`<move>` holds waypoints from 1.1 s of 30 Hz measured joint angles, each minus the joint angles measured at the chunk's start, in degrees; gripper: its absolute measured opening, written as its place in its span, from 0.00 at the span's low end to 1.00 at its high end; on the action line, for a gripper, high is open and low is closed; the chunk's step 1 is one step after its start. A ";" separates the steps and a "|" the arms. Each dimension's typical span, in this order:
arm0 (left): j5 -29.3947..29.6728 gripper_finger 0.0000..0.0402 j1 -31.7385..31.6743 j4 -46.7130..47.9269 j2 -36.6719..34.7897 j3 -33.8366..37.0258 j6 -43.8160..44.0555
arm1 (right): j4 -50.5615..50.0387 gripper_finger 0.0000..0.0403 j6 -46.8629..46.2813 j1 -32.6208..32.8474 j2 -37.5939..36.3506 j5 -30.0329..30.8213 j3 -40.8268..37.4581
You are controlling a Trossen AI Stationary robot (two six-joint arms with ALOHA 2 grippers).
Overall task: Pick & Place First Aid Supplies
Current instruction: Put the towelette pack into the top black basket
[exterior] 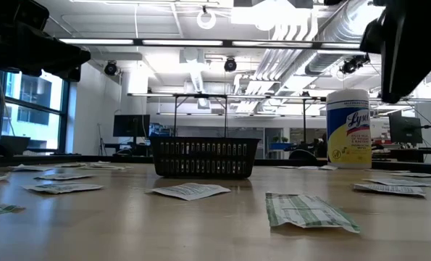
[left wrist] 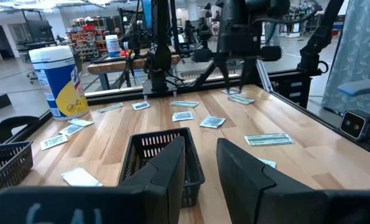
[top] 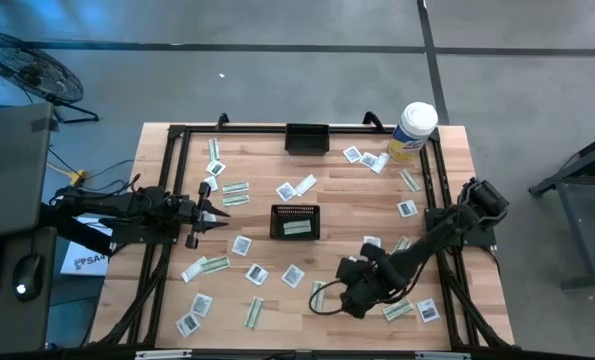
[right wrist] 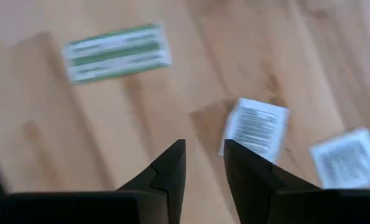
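Several small flat packets, white squares [top: 242, 245] and green-and-white strips [top: 214, 264], lie flat all over the wooden table. One strip [top: 297, 228] lies inside the middle black basket [top: 295, 212]. My right gripper [top: 355, 297] hangs over the near right part of the table, open and pointing down. In its wrist view [right wrist: 203, 155] a white square packet [right wrist: 256, 127] lies just beyond its fingertips and a green strip [right wrist: 116, 51] farther off. My left gripper [top: 220, 210] is open and held level left of the middle basket [left wrist: 160, 155].
A second black basket [top: 307, 138] sits at the far edge. A tall white-and-yellow canister [top: 414, 130] stands at the far right corner. A dark frame rail [top: 172, 190] runs around the table. Bare wood shows between the middle basket and my left gripper.
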State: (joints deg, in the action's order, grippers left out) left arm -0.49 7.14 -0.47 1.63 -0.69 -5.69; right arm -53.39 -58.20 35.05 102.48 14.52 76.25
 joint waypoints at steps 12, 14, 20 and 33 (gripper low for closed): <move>-0.01 0.23 0.00 0.00 0.00 0.00 0.01 | -2.31 0.26 -4.87 -3.16 4.91 -4.40 -0.23; 0.00 0.23 0.00 0.00 0.00 0.00 0.00 | -1.14 0.26 -4.79 -3.90 5.78 -3.92 -0.22; -0.02 0.23 0.00 0.00 0.00 0.00 0.02 | -0.56 0.26 -4.52 -6.37 8.49 -3.58 -0.20; 0.00 0.23 0.00 0.00 0.00 0.00 0.02 | 1.21 0.26 -4.85 -10.05 9.39 -6.16 -0.20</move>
State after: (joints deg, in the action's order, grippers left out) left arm -0.49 7.14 -0.47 1.63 -0.69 -5.67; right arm -52.18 -63.05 25.00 111.86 8.36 76.05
